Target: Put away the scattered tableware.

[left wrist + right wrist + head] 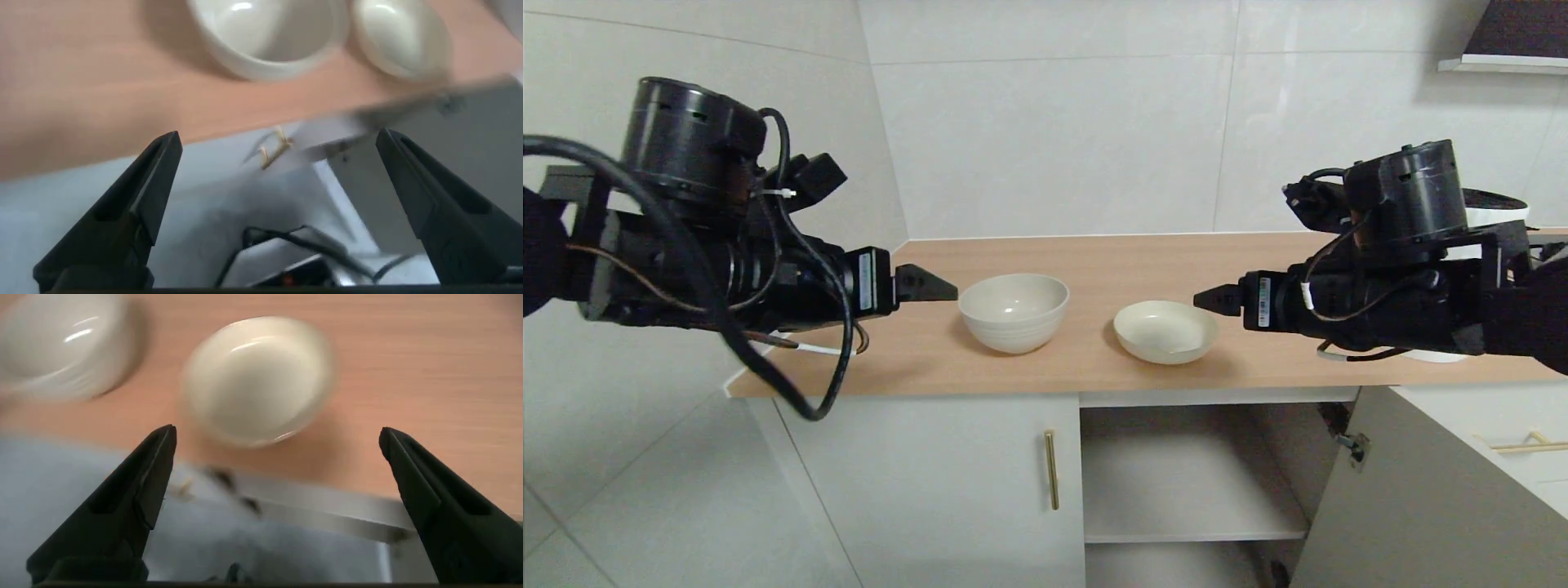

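Two cream bowls stand on the wooden counter point(1094, 261). The deep bowl point(1013, 310) point(270, 33) point(61, 343) is on the left, and the shallow bowl point(1165, 331) point(400, 37) point(257, 380) is a little to its right. My left gripper point(927, 286) point(278, 196) hovers just left of the deep bowl, open and holding nothing. My right gripper point(1213, 300) point(278, 490) hovers just right of the shallow bowl, also open and holding nothing. Both grippers sit above the counter's front edge, tips pointing toward each other.
Below the counter, a cabinet stands open with a bare white shelf point(1192, 482); its door point(1421, 498) swings out to the right. The closed door to its left has a gold handle point(1051, 469). A white object point(1494, 214) sits behind my right arm. A tiled wall backs the counter.
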### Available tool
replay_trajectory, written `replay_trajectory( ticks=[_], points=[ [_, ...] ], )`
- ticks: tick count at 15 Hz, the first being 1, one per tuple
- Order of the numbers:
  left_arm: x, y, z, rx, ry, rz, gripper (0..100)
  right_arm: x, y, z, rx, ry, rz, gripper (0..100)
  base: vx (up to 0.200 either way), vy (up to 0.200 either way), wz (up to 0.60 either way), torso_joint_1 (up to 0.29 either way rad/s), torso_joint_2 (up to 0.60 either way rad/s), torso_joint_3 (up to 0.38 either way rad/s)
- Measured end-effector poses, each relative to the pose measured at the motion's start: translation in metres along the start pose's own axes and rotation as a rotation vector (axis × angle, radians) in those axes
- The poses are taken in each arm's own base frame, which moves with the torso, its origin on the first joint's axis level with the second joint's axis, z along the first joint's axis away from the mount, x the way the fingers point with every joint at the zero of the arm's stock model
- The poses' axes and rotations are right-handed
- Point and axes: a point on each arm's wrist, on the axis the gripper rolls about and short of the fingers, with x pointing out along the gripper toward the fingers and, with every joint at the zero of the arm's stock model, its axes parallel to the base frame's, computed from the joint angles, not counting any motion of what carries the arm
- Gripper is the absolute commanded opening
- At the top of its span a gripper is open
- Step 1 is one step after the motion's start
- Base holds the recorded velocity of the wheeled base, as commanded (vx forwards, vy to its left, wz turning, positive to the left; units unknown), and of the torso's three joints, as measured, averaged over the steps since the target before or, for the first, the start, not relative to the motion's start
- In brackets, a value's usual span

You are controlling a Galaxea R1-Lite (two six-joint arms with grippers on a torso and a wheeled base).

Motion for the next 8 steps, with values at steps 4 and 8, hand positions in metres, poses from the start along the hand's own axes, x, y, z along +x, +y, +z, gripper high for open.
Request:
replay_trajectory(
  ticks=[4,8],
  points=[
    [0.038,-0.005,0.012,-0.129,-0.062,0.199,100,0.019,-0.002,0.001,0.02,-0.013,-0.097,100,0.0,0.0,0.0,0.0,0.0,0.0],
    [0.085,-0.014,0.007,-0.115,-0.132,0.303,100,0.023,-0.002,-0.001,0.035,-0.007,-0.103,100,0.0,0.0,0.0,0.0,0.0,0.0]
  ],
)
